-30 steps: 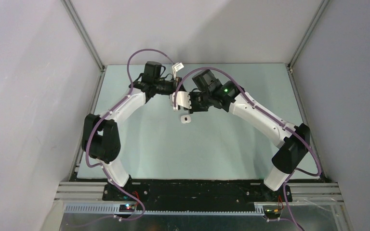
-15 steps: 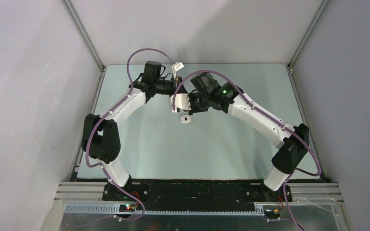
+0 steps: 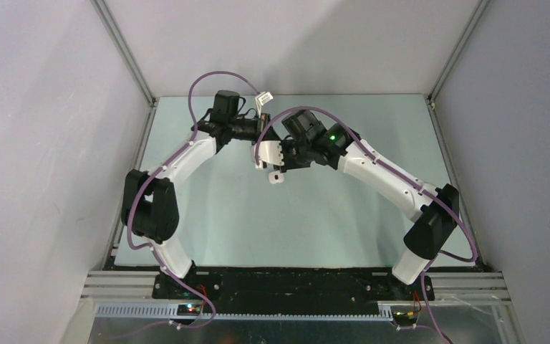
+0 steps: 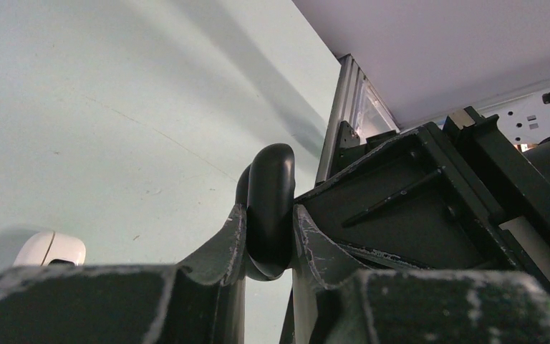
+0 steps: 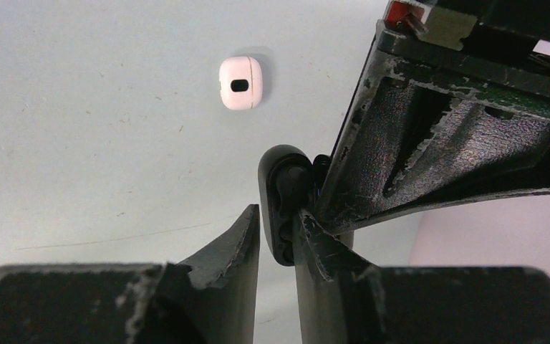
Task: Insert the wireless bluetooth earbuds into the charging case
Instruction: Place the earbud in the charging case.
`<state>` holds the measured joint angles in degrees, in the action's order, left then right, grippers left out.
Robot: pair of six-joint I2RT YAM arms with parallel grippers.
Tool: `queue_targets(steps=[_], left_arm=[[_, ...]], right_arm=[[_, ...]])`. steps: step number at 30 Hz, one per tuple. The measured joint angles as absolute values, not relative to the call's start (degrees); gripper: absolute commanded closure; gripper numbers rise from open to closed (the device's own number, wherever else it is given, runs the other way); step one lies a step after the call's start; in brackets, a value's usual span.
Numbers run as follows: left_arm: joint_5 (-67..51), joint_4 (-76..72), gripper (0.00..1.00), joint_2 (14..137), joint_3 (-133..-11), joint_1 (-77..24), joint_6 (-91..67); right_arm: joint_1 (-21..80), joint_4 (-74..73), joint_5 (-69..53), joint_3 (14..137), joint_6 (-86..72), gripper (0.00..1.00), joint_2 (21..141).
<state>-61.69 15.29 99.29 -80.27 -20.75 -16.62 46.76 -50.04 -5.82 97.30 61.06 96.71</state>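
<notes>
My left gripper (image 4: 268, 215) is shut on a black pebble-like charging case (image 4: 271, 204), held on edge above the table. In the right wrist view the same black case (image 5: 284, 208) shows its inner side with dark hollows, and my right gripper (image 5: 278, 229) opens its fingers on both sides of it. In the top view the two grippers meet at the middle back, left (image 3: 269, 148) and right (image 3: 291, 154). A white case (image 3: 276, 177) with a dark oval opening lies on the table just below them; it also shows in the right wrist view (image 5: 240, 82) and the left wrist view (image 4: 50, 249). No loose earbuds show.
The pale green table (image 3: 329, 215) is walled by grey panels with metal corner posts (image 3: 125, 54). The left arm's purple cable (image 3: 218, 77) loops above its own wrist. The arm bases sit on the black rail (image 3: 293, 283) at the near edge.
The right wrist has shifted slightly left and to the front, toward the left gripper. The left arm and the white case have stayed put.
</notes>
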Motion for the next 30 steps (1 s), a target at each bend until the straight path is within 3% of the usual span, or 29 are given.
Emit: queue_targets(steps=[19, 30], left_arm=[[-61.9, 14.2, 1.00, 99.3, -81.0, -20.5, -17.1], [-62.3, 14.2, 1.00, 99.3, -81.1, -20.5, -17.1]], right_arm=[[46.7, -50.8, -5.5, 99.8, 58.1, 0.72, 96.7], [45.6, -51.0, -7.2, 101.3, 56.2, 0.96, 96.7]])
